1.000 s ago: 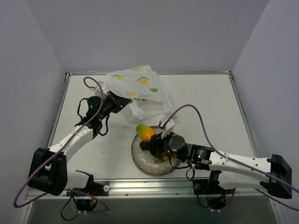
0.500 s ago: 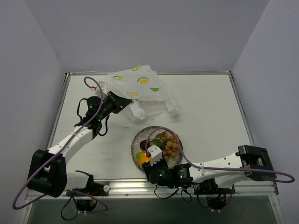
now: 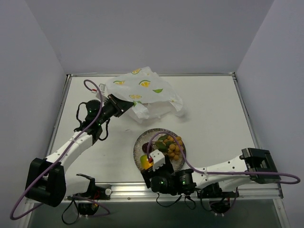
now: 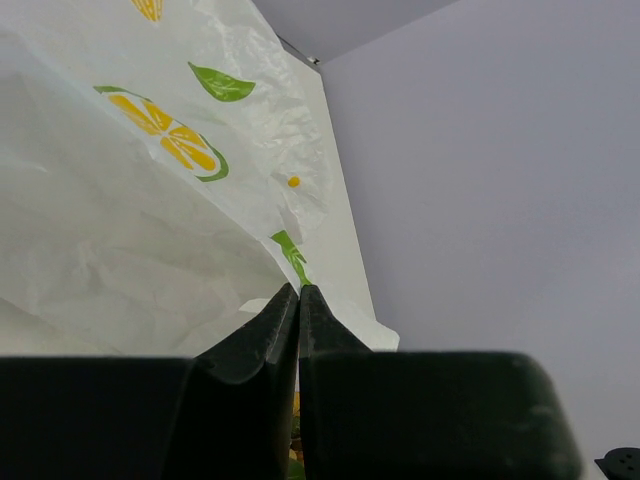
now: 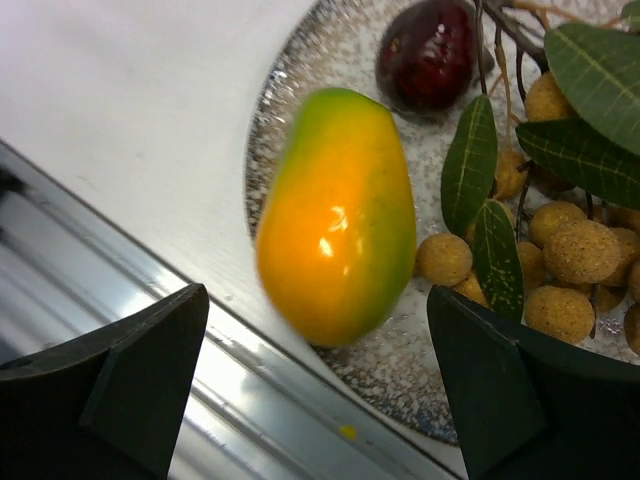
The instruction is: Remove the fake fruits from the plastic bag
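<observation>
The plastic bag (image 3: 142, 91), white with printed lemon slices, lies crumpled at the back of the table. My left gripper (image 3: 126, 105) is shut on its near edge; in the left wrist view the fingertips (image 4: 298, 290) pinch the thin film of the plastic bag (image 4: 150, 200). The fake fruits lie on a speckled glass plate (image 3: 176, 164): a yellow-orange mango (image 5: 340, 215), a maroon ball (image 5: 430, 55) and a leafy berry bunch (image 5: 560, 250). My right gripper (image 5: 318, 300) is open and straddles the mango, with gaps on both sides. From above, the right gripper (image 3: 151, 166) is at the plate's near edge.
A metal rail (image 5: 150, 310) runs along the table's near edge, just below the plate. The plate's rim (image 5: 285, 75) reaches close to that rail. The white table (image 3: 213, 109) is framed by raised edges and grey walls.
The right gripper carried the mango down to the plate's near-left side and opened, letting it go. The left gripper has barely moved and still holds the bag.
</observation>
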